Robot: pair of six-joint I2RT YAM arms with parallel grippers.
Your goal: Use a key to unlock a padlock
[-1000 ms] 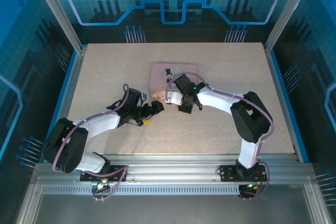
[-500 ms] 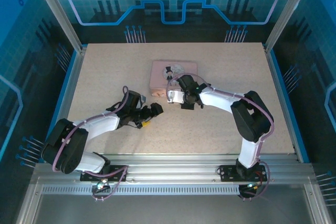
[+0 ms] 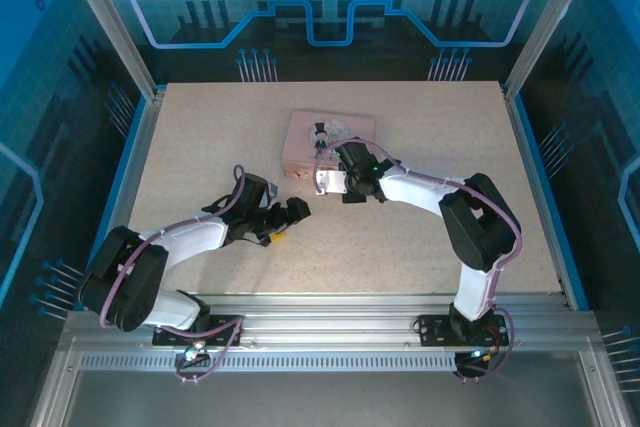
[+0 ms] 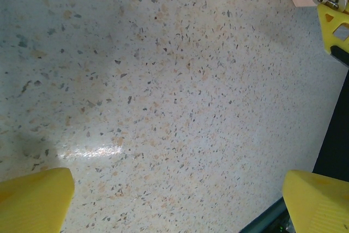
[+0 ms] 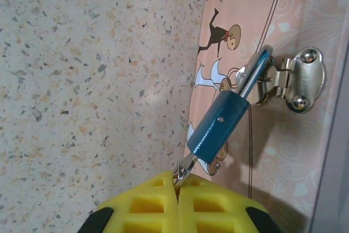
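Yellow pads [image 5: 136, 205] of the right gripper [image 5: 177, 197] are pressed tight together on the key [image 5: 184, 172], a thin grey sliver whose far end sits in the bottom of the padlock [image 5: 218, 126]. Only a short bit of metal shows between the pads and the blue body, so the key looks seated, though I can't tell how deep. The padlock hangs at a slant, its shackle [image 5: 252, 73] threaded through the silver hasp [image 5: 294, 83] on the side of the pink box [image 5: 234, 4], and the shackle looks closed. The box lies on the speckled table [image 5: 82, 80], around the middle and a bit toward the far side. Further out, the left gripper [image 3: 294, 211] sits low over the table near the box's near corner but apart from it. Its jaws are spread wide, with nothing but bare tabletop between them. To my eye the insertion is done and the turn is the step in hand. The next move calls for a twist of the right wrist about the key's own line, with the pinch kept firm so the sliver doesn't slide between the pads. The padlock swings freely on the hasp, so it may simply roll with the key. The open left gripper looks well placed to come in and steady the body.
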